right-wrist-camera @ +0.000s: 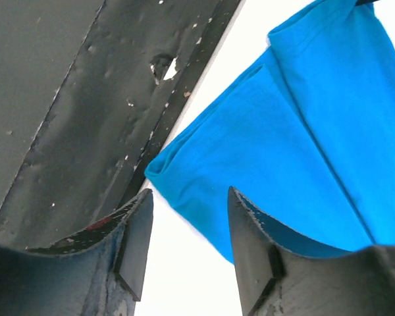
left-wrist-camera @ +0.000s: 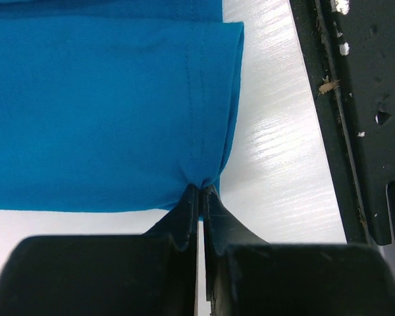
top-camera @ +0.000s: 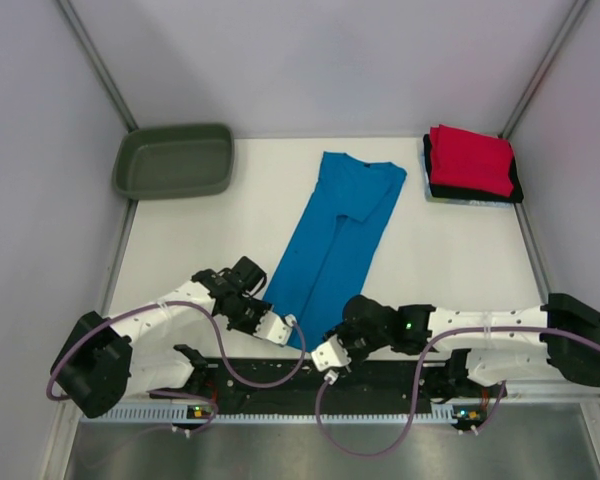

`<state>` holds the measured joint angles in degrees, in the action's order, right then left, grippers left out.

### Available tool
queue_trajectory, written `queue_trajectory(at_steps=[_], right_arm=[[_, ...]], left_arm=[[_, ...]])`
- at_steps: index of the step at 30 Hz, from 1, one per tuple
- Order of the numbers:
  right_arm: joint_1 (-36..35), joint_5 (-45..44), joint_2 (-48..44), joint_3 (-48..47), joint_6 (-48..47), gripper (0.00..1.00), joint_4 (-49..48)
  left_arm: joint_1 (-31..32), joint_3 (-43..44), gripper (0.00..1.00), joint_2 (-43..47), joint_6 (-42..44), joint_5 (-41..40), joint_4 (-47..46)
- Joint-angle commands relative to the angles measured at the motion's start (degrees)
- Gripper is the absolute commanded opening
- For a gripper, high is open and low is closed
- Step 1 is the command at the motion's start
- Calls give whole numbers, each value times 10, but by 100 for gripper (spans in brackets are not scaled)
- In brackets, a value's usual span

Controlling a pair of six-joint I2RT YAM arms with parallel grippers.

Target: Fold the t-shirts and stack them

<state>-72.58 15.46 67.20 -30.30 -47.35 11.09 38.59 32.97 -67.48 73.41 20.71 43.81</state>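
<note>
**A:** At the near edge, what does each tool show?

**B:** The left gripper is closed tight on the near left corner of the blue shirt, with the hem pinched between its fingers. The right gripper has its jaws parted about halfway. The shirt's near right corner sits at that gap, but nothing is clamped.

**A:** And where does the shirt lie?

**B:** It is folded lengthwise into a long strip, flat on the table. It runs from between the grippers away to the middle of the far edge, collar end farthest. In the far right corner is the stack, red on top of black. The tub is at far left.

**A:** What could go wrong from here?

**B:** With only one corner held, a lift would probably drag the strip askew and open the lengthwise fold. The right jaws may close on the top layer alone or miss the corner altogether. The hem also lies just beside the black rail, which the fingers could strike. A crooked fold would sit badly on the stack.
</note>
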Motion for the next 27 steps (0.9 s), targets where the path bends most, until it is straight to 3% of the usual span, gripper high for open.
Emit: queue_trajectory(at_steps=[1,10,18,27], right_arm=[[0,16,14,-18,-19,50,17],[0,13,102,-32,-11,39,-17],[1,49,64,-13,2,0,-17],[62,50,-18,3,80,0,-34]], left_arm=[[3,2,0,1,-5,16,23],[3,1,0,0,-9,18,25],[3,25,0,9,-34,35,54],[3,123,0,5,-111,42,76]])
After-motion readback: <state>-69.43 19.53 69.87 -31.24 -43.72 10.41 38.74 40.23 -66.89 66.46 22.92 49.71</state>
